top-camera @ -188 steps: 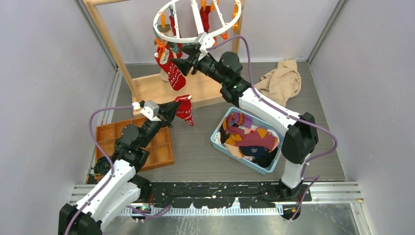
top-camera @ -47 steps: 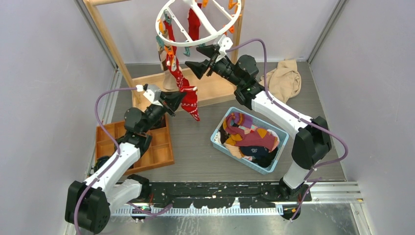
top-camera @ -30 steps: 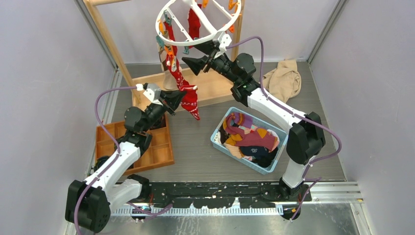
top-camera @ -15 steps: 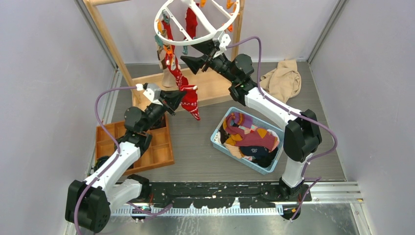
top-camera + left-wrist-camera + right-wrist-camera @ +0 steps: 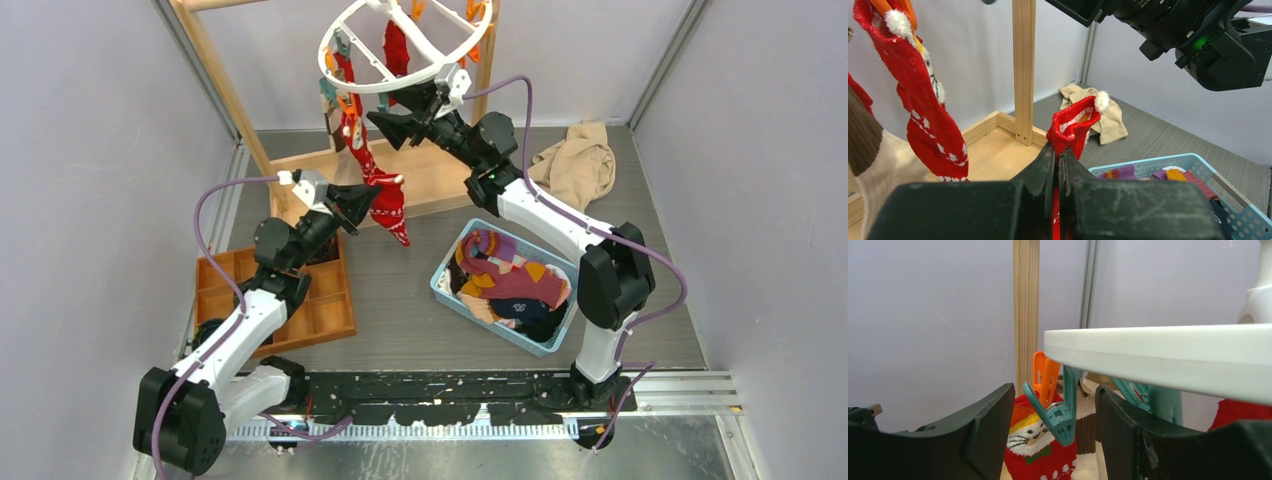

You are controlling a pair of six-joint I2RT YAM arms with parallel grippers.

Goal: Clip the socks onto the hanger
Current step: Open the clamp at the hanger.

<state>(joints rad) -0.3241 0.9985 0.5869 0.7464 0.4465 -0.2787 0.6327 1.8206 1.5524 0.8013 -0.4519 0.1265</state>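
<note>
The hanger [image 5: 372,86], a white ring with orange and teal clips, hangs at the top of the overhead view. Its rim [image 5: 1168,347] crosses the right wrist view. Socks hang from it: a red patterned sock [image 5: 357,140] [image 5: 928,115] and a tan-and-brown sock [image 5: 870,150]. My left gripper [image 5: 372,200] [image 5: 1058,150] is shut on the cuff of a red sock [image 5: 1075,117], held up below the ring. Just under the rim, my right gripper [image 5: 392,122] [image 5: 1054,390] is open. A teal clip [image 5: 1060,415] hangs between its fingers, touching neither.
A blue basket [image 5: 446,287] with several socks sits centre right. Behind it lies a beige cloth [image 5: 575,165]. An orange wooden tray [image 5: 305,320] is beside the left arm. The tall wooden frame [image 5: 222,90] and its base board [image 5: 430,185] stand under the hanger.
The right gripper has moved left and up under the ring to the teal clip, and its jaws have widened a little. The ring has swung slightly. The left gripper holds its sock still.
</note>
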